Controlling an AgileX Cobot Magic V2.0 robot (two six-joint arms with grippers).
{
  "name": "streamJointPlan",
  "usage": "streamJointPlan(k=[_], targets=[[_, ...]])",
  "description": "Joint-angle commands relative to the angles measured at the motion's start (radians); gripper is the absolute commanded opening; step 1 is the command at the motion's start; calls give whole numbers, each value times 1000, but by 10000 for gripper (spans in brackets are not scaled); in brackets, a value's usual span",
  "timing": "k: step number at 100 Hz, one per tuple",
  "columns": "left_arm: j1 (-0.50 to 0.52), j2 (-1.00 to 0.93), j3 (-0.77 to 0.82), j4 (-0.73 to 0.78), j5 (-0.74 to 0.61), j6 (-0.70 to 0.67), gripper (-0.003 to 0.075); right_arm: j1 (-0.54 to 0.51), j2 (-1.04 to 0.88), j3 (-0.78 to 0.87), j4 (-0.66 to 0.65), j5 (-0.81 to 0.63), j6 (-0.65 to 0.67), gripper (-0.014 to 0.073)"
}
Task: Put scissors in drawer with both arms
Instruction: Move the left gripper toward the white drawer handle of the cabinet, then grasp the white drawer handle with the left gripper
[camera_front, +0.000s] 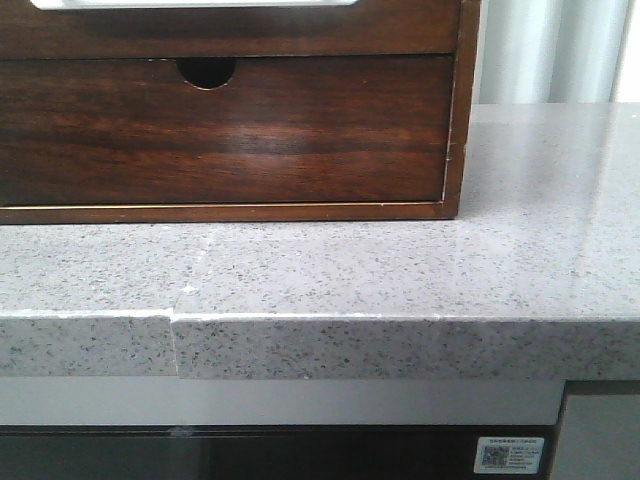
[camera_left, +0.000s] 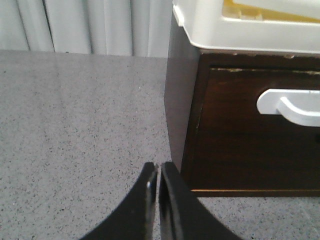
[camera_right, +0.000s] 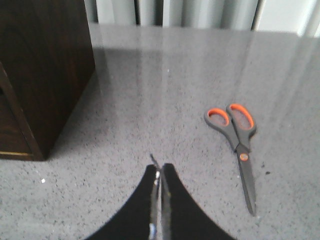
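On speckled stone counter (camera_right: 165, 100) — grey-orange scissors (camera_right: 240, 145) flat | both tools together — empty

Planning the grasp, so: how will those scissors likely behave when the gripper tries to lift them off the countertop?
The scissors lie flat and closed on the speckled countertop, so they probably offer little height to pinch. The smooth, glossy surface suggests they may slide if nudged. They look rigid and thin, unlikely to roll; the orange-lined handles seem the thicker end to grip.

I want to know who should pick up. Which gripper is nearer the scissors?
Right. The right gripper hovers over the counter beside the scissors; the left gripper sits by the wooden cabinet, scissors out of its view.
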Motion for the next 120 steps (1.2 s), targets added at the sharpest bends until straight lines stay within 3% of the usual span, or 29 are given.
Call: streamJointPlan(k=[1,59,69,76,87,91,96,103,120], targets=[[-2,31,-38,-3,-66,2,-20,-5,42,-34,-16,-64,3,-69],[-2,43,-38,-12,-68,2,-20,-5,106,-34,-16,-76,3,-68],[-2,43,-38,20,-83,2,-4,-5,106,-34,-16,-81,7,7],[-2,43,-38,47,-84,2,105,-5,106,-34,-18,-86,7,149],[-2,43,-38,62,-84,2,430,-5,106,-34,-18,-97,7,424],[-2,43,-38,62,-84,2,545,-5,106,-34,-18,-101,7,489],[-2,43,-38,62,-84,2,636,-5,106,-34,-18,-104,7,547],[-2,43,-38,60,-84,2,685,-5,106,-34,-18,-104,7,568],[-2,43,-38,49,-84,2,654,-5,106,-34,-18,-104,7,568]])
